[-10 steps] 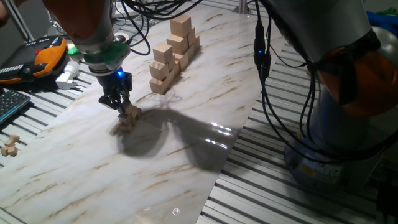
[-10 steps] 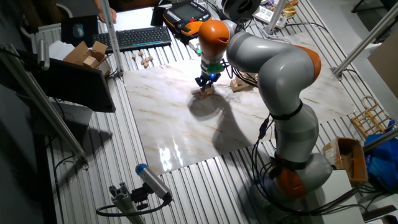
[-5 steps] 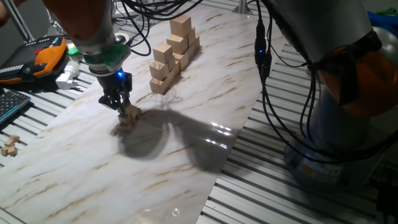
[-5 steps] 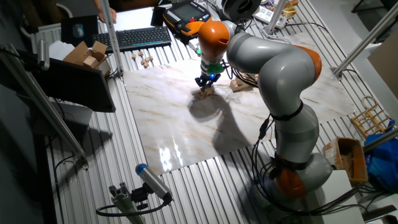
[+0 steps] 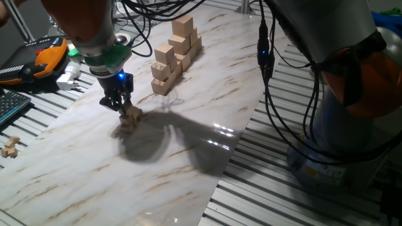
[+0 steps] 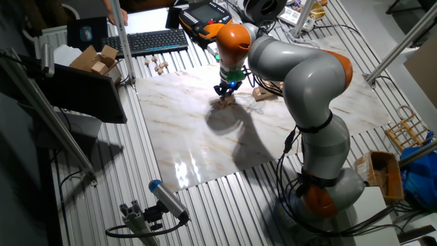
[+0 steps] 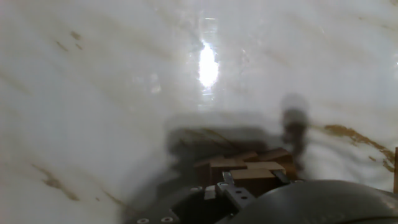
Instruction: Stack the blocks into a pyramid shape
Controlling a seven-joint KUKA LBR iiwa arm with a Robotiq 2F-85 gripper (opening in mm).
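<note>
A small pile of light-wood blocks (image 5: 128,122) lies on the marble board (image 5: 188,125), also seen in the other fixed view as blocks (image 6: 226,102). My gripper (image 5: 125,110) stands straight down over the pile, its fingertips at the topmost block (image 5: 133,113). In the hand view that block (image 7: 250,180) sits between my two fingers (image 7: 225,182), with more blocks (image 7: 239,163) just behind it. The gripper (image 6: 224,97) looks shut on this top block. The lower rows are partly hidden by the hand.
A staircase stack of larger pale cubes (image 5: 176,54) stands at the board's far side. Loose wooden bits (image 5: 9,147) lie on the slatted table at left, near a keyboard (image 5: 10,104) and an orange pendant (image 5: 45,55). Cables (image 5: 267,75) hang at right.
</note>
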